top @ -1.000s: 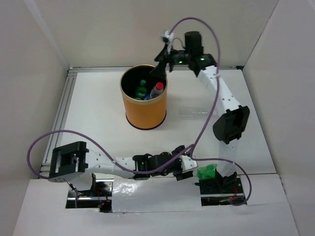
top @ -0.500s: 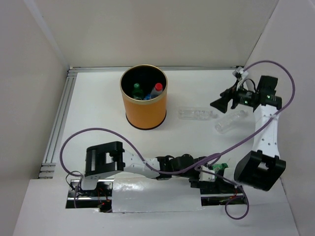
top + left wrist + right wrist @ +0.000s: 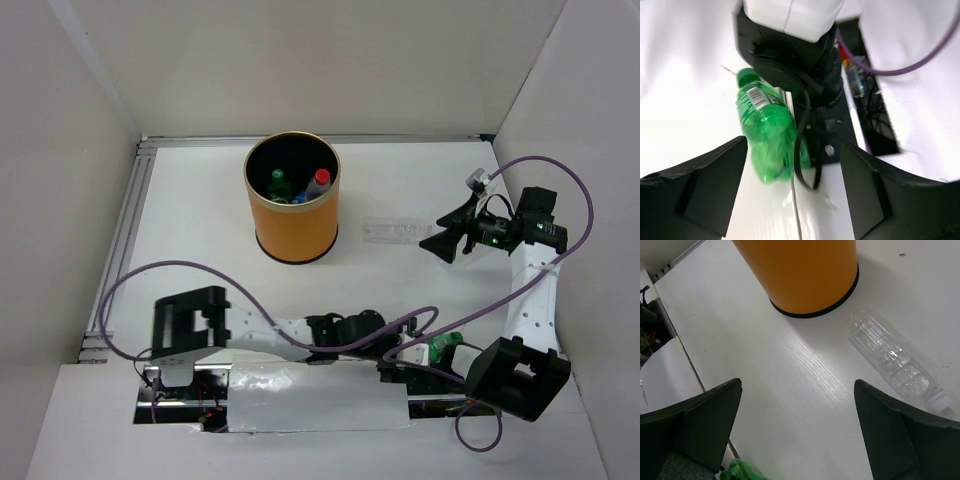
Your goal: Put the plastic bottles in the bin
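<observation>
The orange bin (image 3: 293,225) stands at the back centre and holds a green bottle (image 3: 278,180) and a red-capped bottle (image 3: 320,180). It also shows in the right wrist view (image 3: 800,275). A clear bottle (image 3: 398,231) lies on the table to the right of the bin, and shows in the right wrist view (image 3: 895,360). My right gripper (image 3: 440,243) is open and empty (image 3: 797,385), hovering just right of that bottle. A green bottle (image 3: 441,346) lies against the right arm's base. My left gripper (image 3: 402,360) is open (image 3: 794,147), its fingertips still short of the green bottle.
The right arm's black base mount (image 3: 790,55) and a black cable (image 3: 800,150) touch the green bottle's right side. White walls close in the table on three sides. A metal rail (image 3: 120,240) runs along the left edge.
My right arm has swung from over the bin to the right and come down near the clear bottle. My left arm has reached further right towards the green bottle.
</observation>
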You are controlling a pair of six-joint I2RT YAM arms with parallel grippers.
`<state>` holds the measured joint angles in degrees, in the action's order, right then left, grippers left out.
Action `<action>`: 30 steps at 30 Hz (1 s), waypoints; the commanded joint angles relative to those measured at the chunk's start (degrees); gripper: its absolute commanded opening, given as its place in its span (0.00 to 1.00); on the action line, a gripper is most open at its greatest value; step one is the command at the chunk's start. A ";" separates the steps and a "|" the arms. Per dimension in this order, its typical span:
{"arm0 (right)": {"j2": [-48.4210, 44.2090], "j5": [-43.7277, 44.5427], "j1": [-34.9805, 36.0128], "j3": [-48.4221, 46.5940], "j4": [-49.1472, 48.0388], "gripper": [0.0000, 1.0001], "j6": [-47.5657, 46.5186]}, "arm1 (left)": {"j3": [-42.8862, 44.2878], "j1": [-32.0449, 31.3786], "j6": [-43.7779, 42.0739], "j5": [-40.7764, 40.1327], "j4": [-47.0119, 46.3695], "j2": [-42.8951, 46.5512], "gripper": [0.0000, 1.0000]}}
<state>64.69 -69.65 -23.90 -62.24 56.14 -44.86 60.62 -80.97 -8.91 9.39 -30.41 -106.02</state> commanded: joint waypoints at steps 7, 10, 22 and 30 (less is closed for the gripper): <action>-0.79 -3.56 -0.18 0.62 2.31 1.00 -3.21 | -10.35 3.71 9.25 -6.99 -5.01 18.75 0.85; -1.31 -4.09 -0.18 0.63 2.84 1.00 -3.83 | -7.19 4.33 11.97 -11.39 -8.25 12.78 0.82; -5.62 -3.04 -0.71 1.68 6.44 1.00 -6.73 | 3.89 4.33 15.50 -11.08 -7.74 -4.64 0.80; -5.01 -2.51 -0.71 3.26 4.50 1.00 -5.68 | 0.64 3.80 17.96 -1.40 -6.85 -3.32 0.81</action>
<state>59.61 -71.53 -24.32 -59.33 60.27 -50.00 62.02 -76.84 6.92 3.09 -34.48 -110.93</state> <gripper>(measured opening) 0.999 0.809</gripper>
